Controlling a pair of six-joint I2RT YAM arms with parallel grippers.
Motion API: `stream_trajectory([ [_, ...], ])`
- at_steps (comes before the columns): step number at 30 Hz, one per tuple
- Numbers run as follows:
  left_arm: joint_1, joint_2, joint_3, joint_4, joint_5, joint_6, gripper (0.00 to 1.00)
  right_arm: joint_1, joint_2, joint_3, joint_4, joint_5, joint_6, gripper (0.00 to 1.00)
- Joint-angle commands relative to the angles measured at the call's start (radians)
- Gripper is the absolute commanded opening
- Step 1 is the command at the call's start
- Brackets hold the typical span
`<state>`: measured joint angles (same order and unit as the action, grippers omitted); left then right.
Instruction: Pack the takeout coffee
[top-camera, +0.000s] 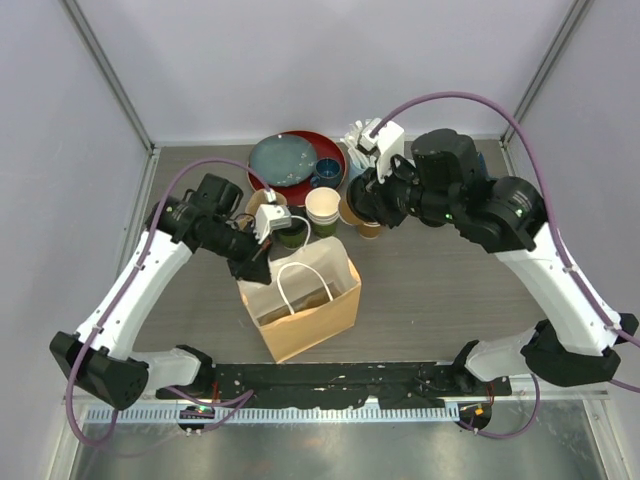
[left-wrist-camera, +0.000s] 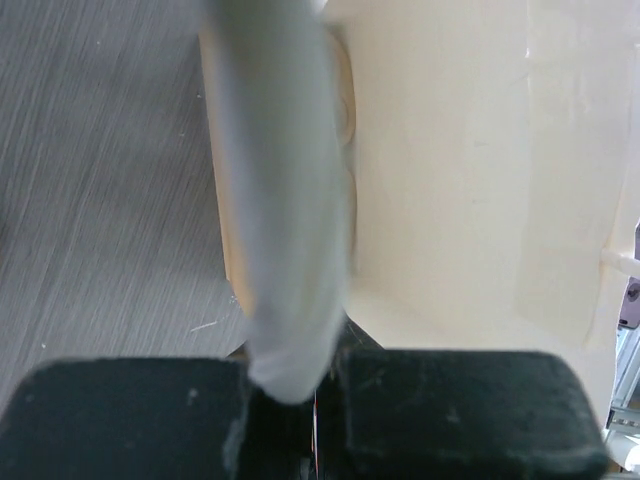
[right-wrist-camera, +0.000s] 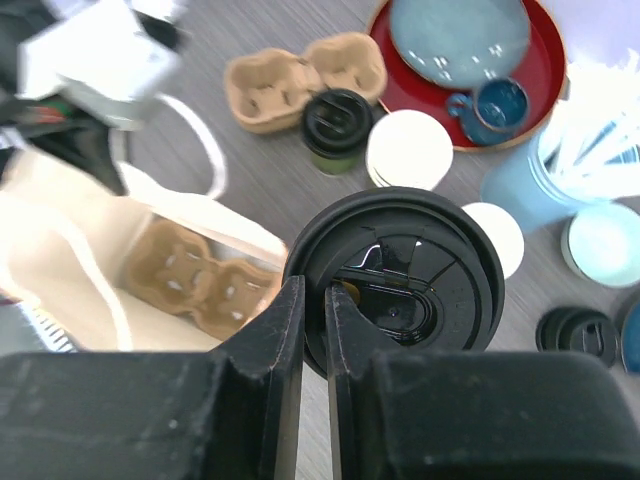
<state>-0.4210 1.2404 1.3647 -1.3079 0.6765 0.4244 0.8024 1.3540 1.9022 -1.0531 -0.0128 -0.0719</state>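
The brown-sided takeout coffee cup (top-camera: 364, 226) shows mainly as its black lid (right-wrist-camera: 410, 270). My right gripper (right-wrist-camera: 315, 315) is shut on the lid's left rim, one finger outside and one inside, just right of the open brown paper bag (top-camera: 305, 305). The green-sided cup with its black lid (right-wrist-camera: 338, 122) stands on the table behind the bag (top-camera: 293, 234). My left gripper (left-wrist-camera: 315, 370) is shut on the bag's pale rim (left-wrist-camera: 290, 200) at its back left corner (top-camera: 254, 268). A cardboard cup carrier (right-wrist-camera: 190, 275) lies inside the bag.
A second cardboard carrier (right-wrist-camera: 305, 78) lies behind the bag. Lidless cream-rimmed cup stacks (right-wrist-camera: 410, 150) stand beside the held cup. Farther back are a red tray (right-wrist-camera: 545, 80) with a plate and blue mug, a blue cup of straws (right-wrist-camera: 560, 170), and spare black lids (right-wrist-camera: 575, 335).
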Motion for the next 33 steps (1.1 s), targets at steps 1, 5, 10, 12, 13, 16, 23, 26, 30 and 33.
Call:
stream_trajectory([
  [1, -0.03, 0.048, 0.031, 0.039, -0.003, -0.055, 0.0, 0.076, 0.02, 0.141, -0.129, -0.032, -0.02, 0.01],
  [5, -0.03, 0.074, 0.053, 0.058, -0.009, -0.065, 0.0, 0.121, 0.068, 0.187, -0.179, -0.143, -0.042, 0.01],
  [10, -0.041, 0.077, 0.079, 0.058, -0.005, -0.058, 0.0, 0.164, 0.091, 0.134, -0.199, -0.236, -0.063, 0.01],
  [12, -0.047, 0.076, 0.083, 0.052, -0.005, -0.053, 0.0, 0.169, 0.097, 0.115, -0.197, -0.286, -0.083, 0.01],
  [13, -0.05, 0.077, 0.082, 0.05, -0.005, -0.05, 0.0, 0.17, 0.105, 0.1, -0.196, -0.295, -0.088, 0.01],
  [16, -0.053, 0.077, 0.082, 0.05, -0.008, -0.05, 0.0, 0.192, 0.126, 0.094, -0.208, -0.308, -0.117, 0.01],
  [23, -0.058, 0.079, 0.103, 0.052, -0.005, -0.047, 0.0, 0.211, 0.165, -0.001, -0.185, -0.36, -0.21, 0.01],
  [26, -0.061, 0.08, 0.108, 0.053, -0.003, -0.044, 0.0, 0.216, 0.162, -0.087, -0.135, -0.372, -0.265, 0.01],
  [30, -0.064, 0.08, 0.106, 0.041, 0.003, -0.027, 0.0, 0.215, 0.172, -0.153, -0.078, -0.4, -0.313, 0.01],
  [33, -0.064, 0.08, 0.111, 0.036, 0.003, -0.021, 0.0, 0.215, 0.203, -0.15, -0.081, -0.408, -0.336, 0.01],
])
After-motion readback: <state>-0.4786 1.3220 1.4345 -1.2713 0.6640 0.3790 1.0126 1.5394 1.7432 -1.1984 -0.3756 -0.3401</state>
